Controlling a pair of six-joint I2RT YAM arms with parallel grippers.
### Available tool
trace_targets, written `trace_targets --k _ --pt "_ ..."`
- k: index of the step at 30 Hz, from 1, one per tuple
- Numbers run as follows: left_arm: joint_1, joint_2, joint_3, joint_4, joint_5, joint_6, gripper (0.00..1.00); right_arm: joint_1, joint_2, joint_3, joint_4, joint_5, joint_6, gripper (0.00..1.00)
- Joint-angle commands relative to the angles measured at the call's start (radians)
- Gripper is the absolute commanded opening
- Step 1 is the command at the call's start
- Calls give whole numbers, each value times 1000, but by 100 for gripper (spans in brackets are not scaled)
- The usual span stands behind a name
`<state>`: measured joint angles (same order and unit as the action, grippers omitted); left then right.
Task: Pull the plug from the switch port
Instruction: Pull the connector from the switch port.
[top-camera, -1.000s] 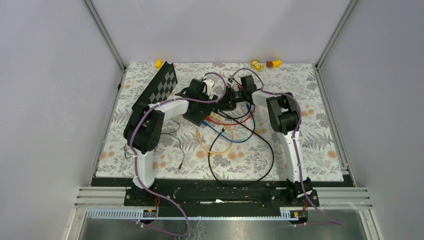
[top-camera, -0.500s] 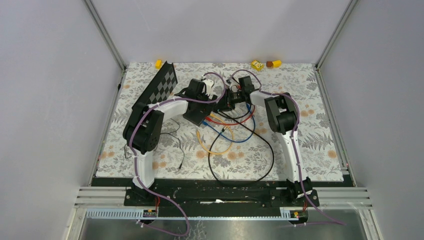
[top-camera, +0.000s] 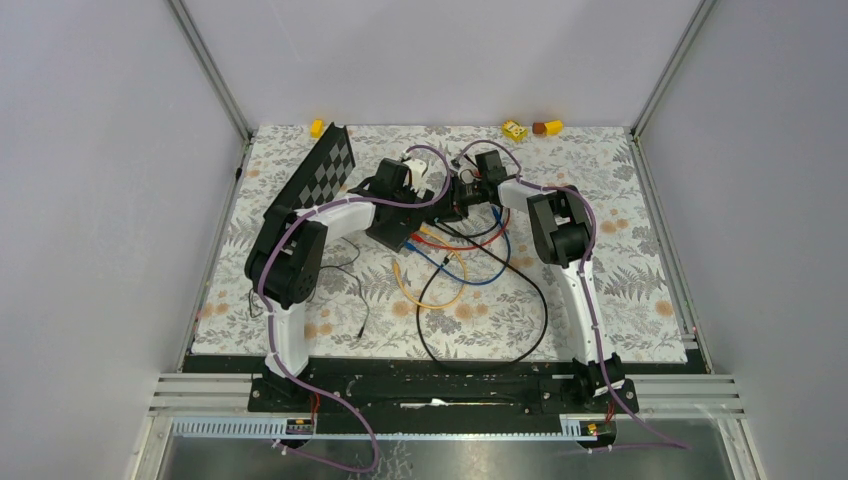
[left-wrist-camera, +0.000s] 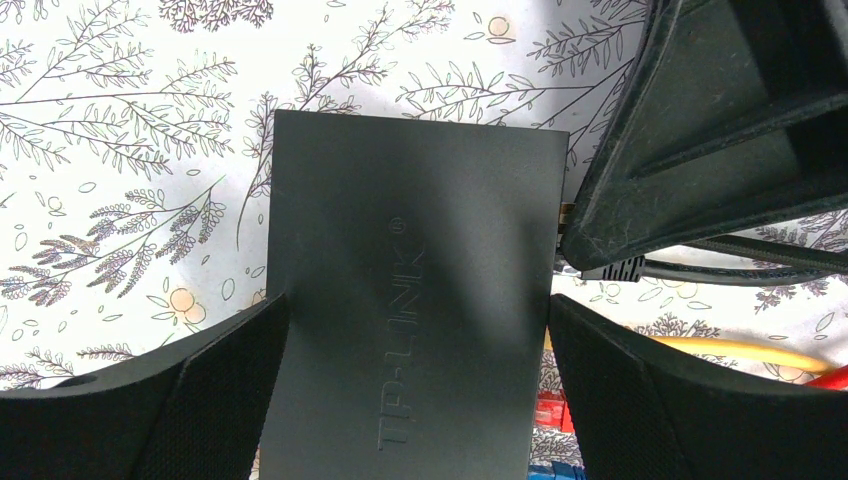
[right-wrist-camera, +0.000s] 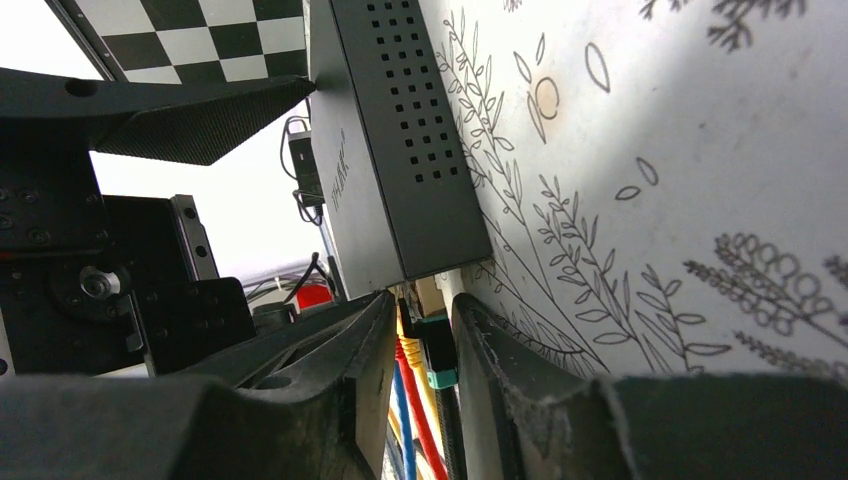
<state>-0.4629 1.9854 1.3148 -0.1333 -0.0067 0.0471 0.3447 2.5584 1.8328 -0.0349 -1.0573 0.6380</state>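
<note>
The switch (left-wrist-camera: 410, 250) is a flat matte-black box lying on the flowered mat (left-wrist-camera: 120, 150); in the top view the switch (top-camera: 388, 233) shows partly under the left wrist. My left gripper (left-wrist-camera: 418, 300) stands wide open astride it, one fingertip at each long edge. At the port edge sits a black plug (right-wrist-camera: 437, 350) with a teal band. My right gripper (right-wrist-camera: 428, 305) is closed narrowly round this plug, the mat-side pad against it. From the left wrist the plug's ribbed boot (left-wrist-camera: 612, 268) shows beneath a right finger (left-wrist-camera: 700, 130).
Red (right-wrist-camera: 415, 420), blue and yellow cables run from neighbouring ports into a tangle (top-camera: 450, 265) on the mat, with a black loop (top-camera: 540, 310) nearer the bases. A chequered board (top-camera: 325, 175) leans at the back left. Small yellow blocks (top-camera: 514, 130) lie along the far edge.
My right arm has shifted slightly left toward the switch's port edge, and its jaws have narrowed round the plug. The left arm and the switch have stayed put.
</note>
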Motion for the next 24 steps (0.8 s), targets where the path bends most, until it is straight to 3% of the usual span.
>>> trace_targets --k 1,16,20,24 --pt "9 15 -47 -111 24 -38 99 20 69 32 -24 94 -11 36" --pt "1 6 -57 -99 10 -29 99 17 81 61 -82 112 -51 2" --pt "0 -4 -54 -96 10 -29 99 9 59 42 -87 123 -56 0" --pt "-2 -5 -52 -94 -10 -27 99 5 49 77 -201 194 -123 0"
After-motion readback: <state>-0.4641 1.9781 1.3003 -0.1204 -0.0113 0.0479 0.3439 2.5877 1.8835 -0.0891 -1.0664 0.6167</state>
